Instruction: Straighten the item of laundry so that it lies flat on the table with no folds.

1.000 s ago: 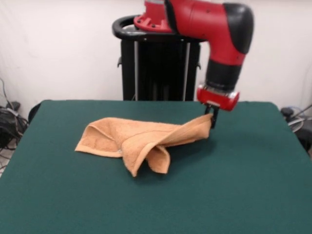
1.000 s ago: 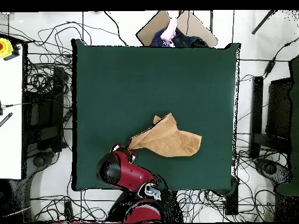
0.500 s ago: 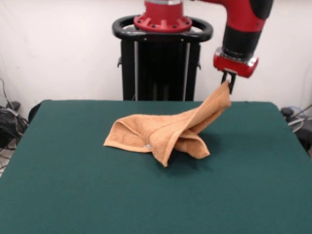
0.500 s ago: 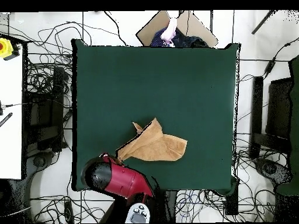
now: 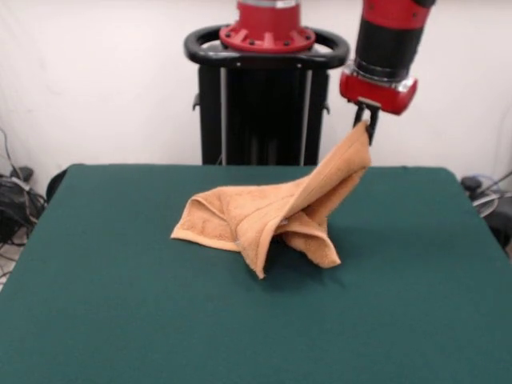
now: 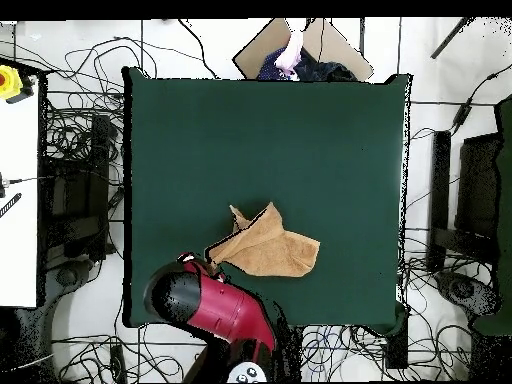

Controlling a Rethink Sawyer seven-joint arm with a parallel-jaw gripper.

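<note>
In the front view, the gripper point(image 5: 365, 128) hung well above the desk point(image 5: 400, 320), over its far edge and nearer the far right corner than the far left one. Its dark fingers were pinched together on one corner of the towel point(image 5: 272, 216), and that corner was held up in the air. From the pinched corner the cloth sloped down and to the left in a taut, ridged sheet. The rest lay bunched on the green top about midway between the left and right edges and somewhat nearer the far edge than the near one. One folded flap pointed toward the near edge, and a second rounded lobe sat just beside it on the right. There was one towel, one arm point(image 5: 390, 40) and one gripper. The black pedestal point(image 5: 264, 104) stood behind the far edge.

In the overhead view, the single towel point(image 6: 268, 245) lay nearer the bottom edge of the desk point(image 6: 300, 130) than the top edge, roughly midway between the side edges. Its lifted corner ran toward the bottom left corner, meeting the red arm point(image 6: 205, 300) there. The arm's bulk hid the gripper itself in this view. A cardboard box with cloths in it showed past the top edge.
</note>
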